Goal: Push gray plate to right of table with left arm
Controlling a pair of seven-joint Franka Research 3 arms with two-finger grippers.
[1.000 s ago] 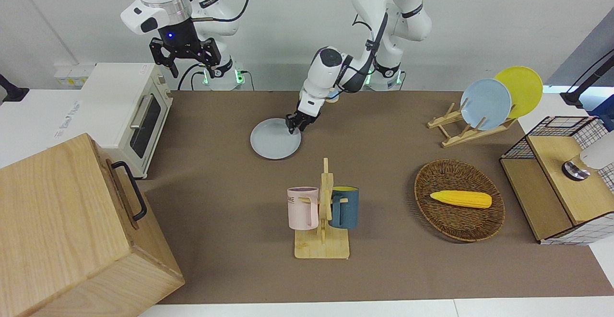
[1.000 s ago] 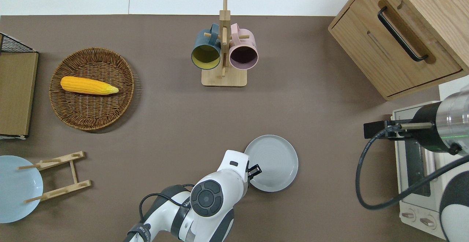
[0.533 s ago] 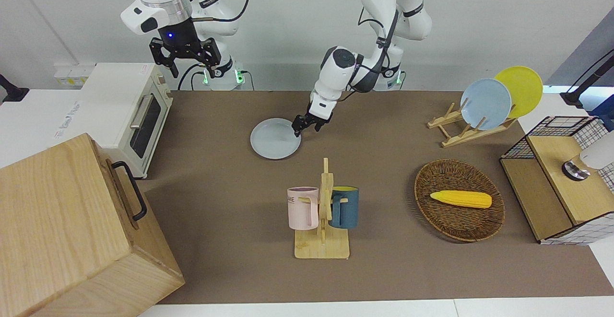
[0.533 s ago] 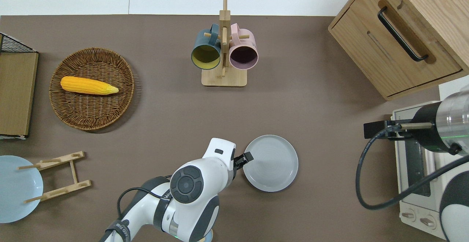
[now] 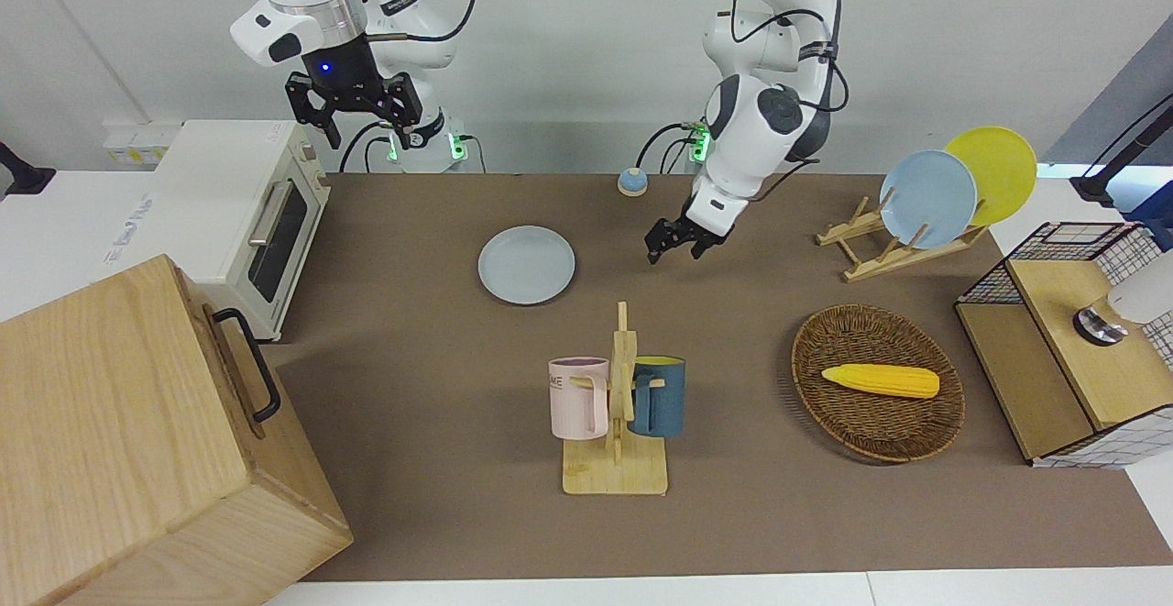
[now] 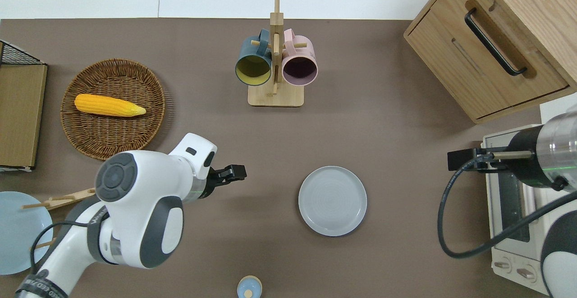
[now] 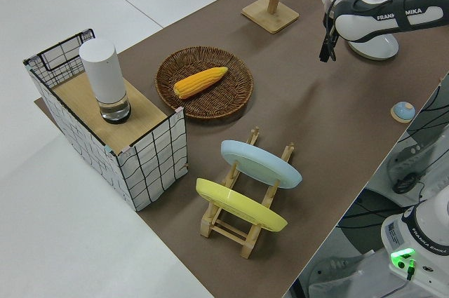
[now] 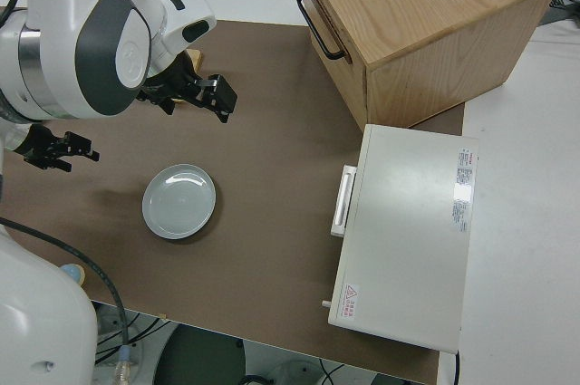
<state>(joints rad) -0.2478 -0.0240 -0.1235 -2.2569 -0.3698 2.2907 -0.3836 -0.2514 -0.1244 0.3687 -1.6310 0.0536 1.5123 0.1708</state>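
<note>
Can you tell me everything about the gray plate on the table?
The round, shallow, pale gray-blue plate has a low raised rim and faint rings in its middle, and looks glazed like ceramic. It is empty and lies flat on the matte brown tabletop, nearer to the robots than the wooden mug stand. Nothing but the table touches it. The left arm's black two-finger tool is apart from it, toward the left arm's end.

Sky-blue plate [image 6: 20, 232] cut by overhead edge; toaster oven [image 6: 511, 208] partly under parked right arm.
</note>
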